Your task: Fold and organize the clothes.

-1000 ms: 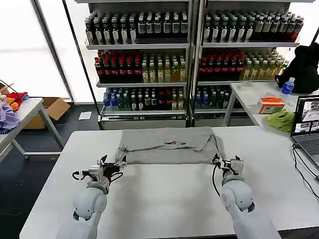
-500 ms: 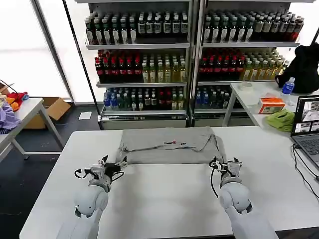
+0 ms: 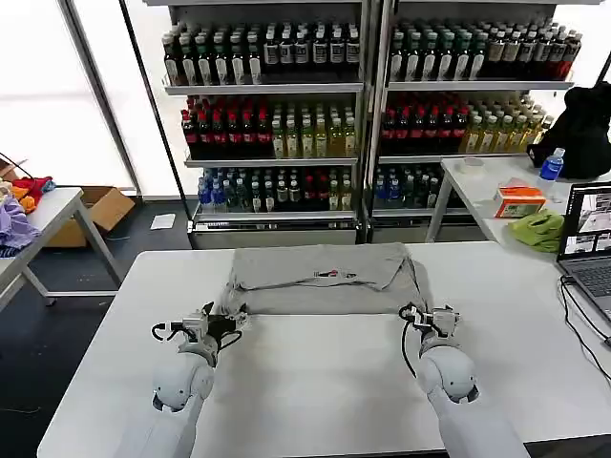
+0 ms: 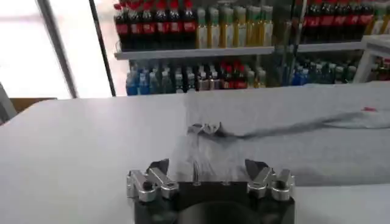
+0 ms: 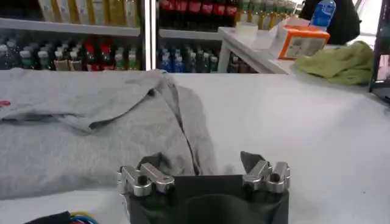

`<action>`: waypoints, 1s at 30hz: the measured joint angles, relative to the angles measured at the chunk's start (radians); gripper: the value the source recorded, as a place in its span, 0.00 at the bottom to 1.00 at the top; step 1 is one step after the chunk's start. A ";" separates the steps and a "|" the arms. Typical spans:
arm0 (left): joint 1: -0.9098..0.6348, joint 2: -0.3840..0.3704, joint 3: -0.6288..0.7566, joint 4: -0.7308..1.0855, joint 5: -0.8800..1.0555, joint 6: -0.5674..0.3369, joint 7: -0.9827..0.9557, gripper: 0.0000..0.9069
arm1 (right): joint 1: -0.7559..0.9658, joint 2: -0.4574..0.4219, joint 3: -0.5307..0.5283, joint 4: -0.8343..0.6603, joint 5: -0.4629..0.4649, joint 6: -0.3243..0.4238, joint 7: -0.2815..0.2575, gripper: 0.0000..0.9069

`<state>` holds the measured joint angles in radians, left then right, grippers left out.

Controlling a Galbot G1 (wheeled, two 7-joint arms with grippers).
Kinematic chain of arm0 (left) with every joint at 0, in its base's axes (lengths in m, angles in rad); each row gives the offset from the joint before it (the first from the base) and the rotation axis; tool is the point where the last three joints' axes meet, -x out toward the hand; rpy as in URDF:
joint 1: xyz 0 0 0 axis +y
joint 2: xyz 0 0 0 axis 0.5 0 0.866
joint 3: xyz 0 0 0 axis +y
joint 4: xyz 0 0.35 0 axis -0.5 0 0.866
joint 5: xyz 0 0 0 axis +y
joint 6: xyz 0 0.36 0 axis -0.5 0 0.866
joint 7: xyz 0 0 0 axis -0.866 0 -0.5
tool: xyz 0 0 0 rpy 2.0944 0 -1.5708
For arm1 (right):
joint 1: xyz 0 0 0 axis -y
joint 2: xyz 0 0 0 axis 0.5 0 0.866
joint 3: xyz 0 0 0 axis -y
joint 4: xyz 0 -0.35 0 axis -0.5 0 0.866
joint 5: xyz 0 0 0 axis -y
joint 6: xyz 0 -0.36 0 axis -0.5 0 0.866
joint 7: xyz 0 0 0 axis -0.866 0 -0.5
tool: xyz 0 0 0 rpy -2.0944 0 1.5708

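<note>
Shirt, grey and partly folded, lies across the far half of the white table in the head view; the left gripper and right gripper sit at its near corners. In the left wrist view, the left fingers stand apart over the shirt's hem. In the right wrist view, the right fingers are spread, empty, at the hem.

My head camera looks forward and down over the tabletop toward the drink shelves. Each wrist camera sits low behind its own hand, close to the cloth (both share the shirt and those shelves).
</note>
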<state>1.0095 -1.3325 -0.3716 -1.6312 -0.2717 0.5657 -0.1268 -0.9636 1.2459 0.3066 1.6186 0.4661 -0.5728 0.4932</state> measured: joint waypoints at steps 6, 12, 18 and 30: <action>0.014 0.003 0.006 -0.002 0.015 0.002 0.007 0.01 | -0.012 0.025 0.011 -0.011 0.025 0.012 0.001 0.00; 0.022 -0.003 0.004 0.001 0.021 0.001 0.007 0.01 | -0.038 0.033 0.015 0.003 0.042 0.023 0.000 0.00; 0.024 0.000 -0.004 0.012 0.023 -0.010 0.013 0.00 | -0.081 0.023 0.017 0.042 0.050 0.023 -0.012 0.00; 0.090 0.001 -0.039 -0.061 0.047 -0.017 0.014 0.00 | -0.162 -0.009 0.036 0.135 0.099 0.024 -0.014 0.00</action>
<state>1.0996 -1.3314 -0.4101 -1.6921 -0.2245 0.5484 -0.1132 -1.1252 1.2365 0.3426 1.7533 0.5650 -0.5488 0.4794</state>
